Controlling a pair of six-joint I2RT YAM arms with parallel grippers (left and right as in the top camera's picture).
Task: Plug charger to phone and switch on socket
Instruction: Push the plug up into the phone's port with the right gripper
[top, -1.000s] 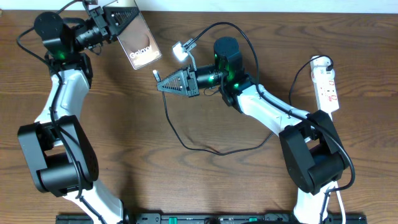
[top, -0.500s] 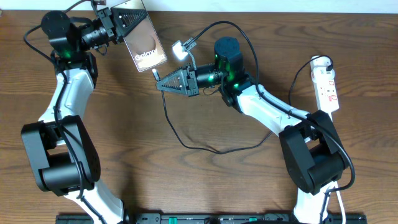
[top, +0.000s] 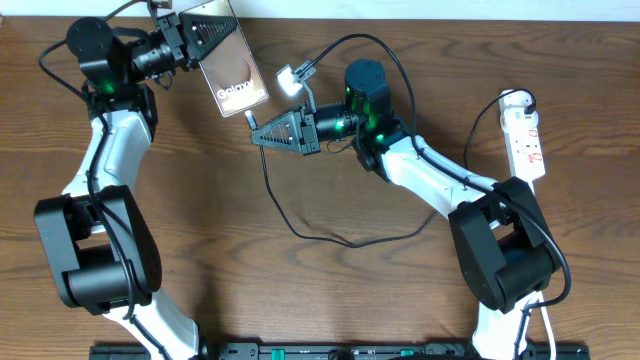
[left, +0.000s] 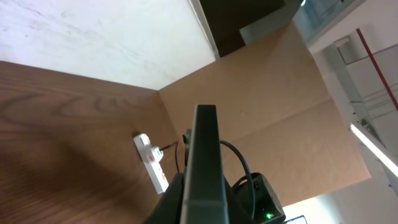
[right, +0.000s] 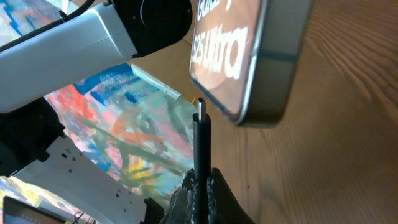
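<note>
Left gripper clamps the phone aloft at eleven o'clock, its lower edge turned toward the right gripper, which pinches the charger tip-up, just short of that edge. Socket lies at three o'clock.

Socket switch state too small

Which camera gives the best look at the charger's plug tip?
Right wrist: the plug tip stands sharp and close, beside the phone. Overhead shows only a speck of it; left wrist doesn't show it.
</note>
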